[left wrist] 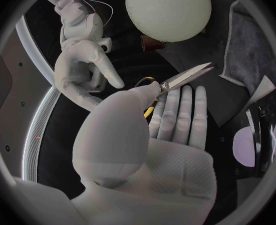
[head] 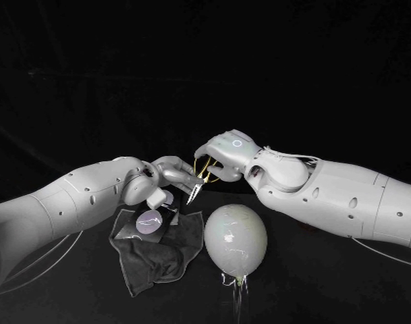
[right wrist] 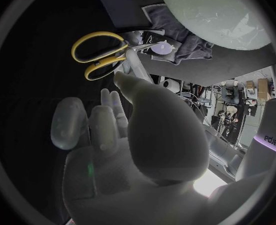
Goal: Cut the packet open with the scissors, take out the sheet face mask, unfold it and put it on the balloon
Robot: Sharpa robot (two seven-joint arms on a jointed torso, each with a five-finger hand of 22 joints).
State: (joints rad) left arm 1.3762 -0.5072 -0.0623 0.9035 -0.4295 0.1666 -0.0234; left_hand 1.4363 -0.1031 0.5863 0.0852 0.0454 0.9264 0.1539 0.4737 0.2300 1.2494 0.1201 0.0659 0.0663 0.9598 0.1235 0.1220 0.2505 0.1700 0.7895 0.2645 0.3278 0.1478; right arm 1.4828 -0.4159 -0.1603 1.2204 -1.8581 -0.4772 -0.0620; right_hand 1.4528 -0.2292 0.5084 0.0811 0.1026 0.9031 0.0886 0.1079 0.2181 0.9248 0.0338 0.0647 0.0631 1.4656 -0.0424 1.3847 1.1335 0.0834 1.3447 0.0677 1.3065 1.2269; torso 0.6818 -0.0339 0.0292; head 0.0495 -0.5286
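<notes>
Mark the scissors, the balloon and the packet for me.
scissors [left wrist: 188, 76]: left wrist view, on the blade.
balloon [head: 235, 239]: head view, middle of its body.
packet [head: 149, 221]: head view, pale oval on its front.

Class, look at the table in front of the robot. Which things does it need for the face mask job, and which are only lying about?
Needed for the job:
- scissors with yellow handles
- packet
- balloon

Only lying about:
- dark cloth, crumpled under the packet and not named in the task
</notes>
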